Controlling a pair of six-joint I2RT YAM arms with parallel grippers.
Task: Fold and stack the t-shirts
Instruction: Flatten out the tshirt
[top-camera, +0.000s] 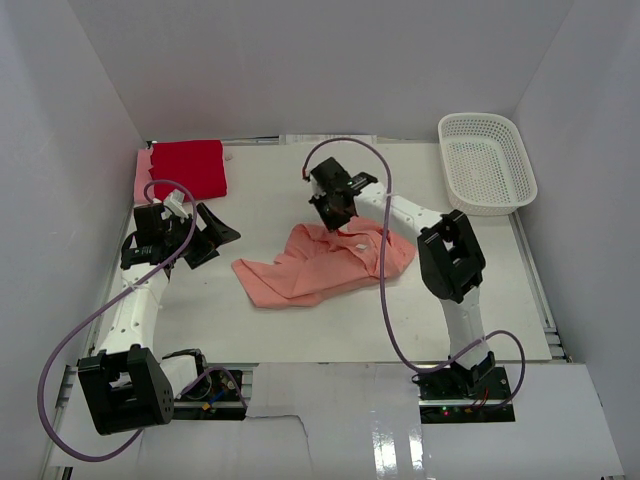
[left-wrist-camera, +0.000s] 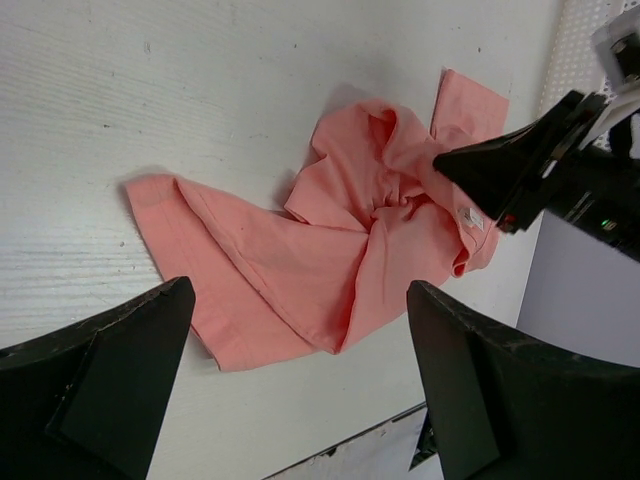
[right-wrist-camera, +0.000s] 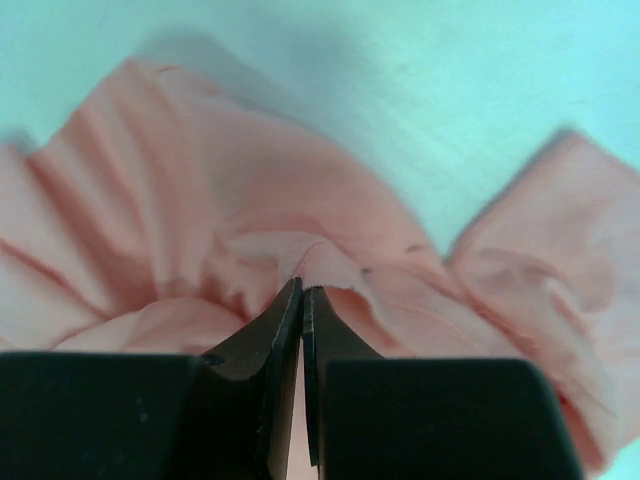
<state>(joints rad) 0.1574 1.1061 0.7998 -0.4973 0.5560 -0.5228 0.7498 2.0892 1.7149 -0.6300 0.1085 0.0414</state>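
Near the middle of the counter (top-camera: 260, 200), a salmon t-shirt (top-camera: 320, 265) in a crumpled heap, one long flap stretched flat toward the left edge, the bunched part toward the right. Pinched at that bunched part by the right gripper (top-camera: 338, 218): jaws pressed together on a small raised ridge of fabric. In the right wrist view, two black fingertips (right-wrist-camera: 270, 340) with barely a slit between them, cloth peaking up just past them. Same grip in the left wrist view, with the right gripper (left-wrist-camera: 447, 163) nosed into the twisted folds at the heart of the salmon t-shirt (left-wrist-camera: 300, 260). Left gripper (top-camera: 222, 238) just off the shirt's left end, nearer the left edge, jaws spread wide, holding nothing, above the surface. At the far left corner, a folded red t-shirt (top-camera: 188, 167) lying on a pink cloth (top-camera: 142, 182), only a strip of the pink showing. At the far right corner, a white mesh basket (top-camera: 478, 120), well apart from the salmon shirt
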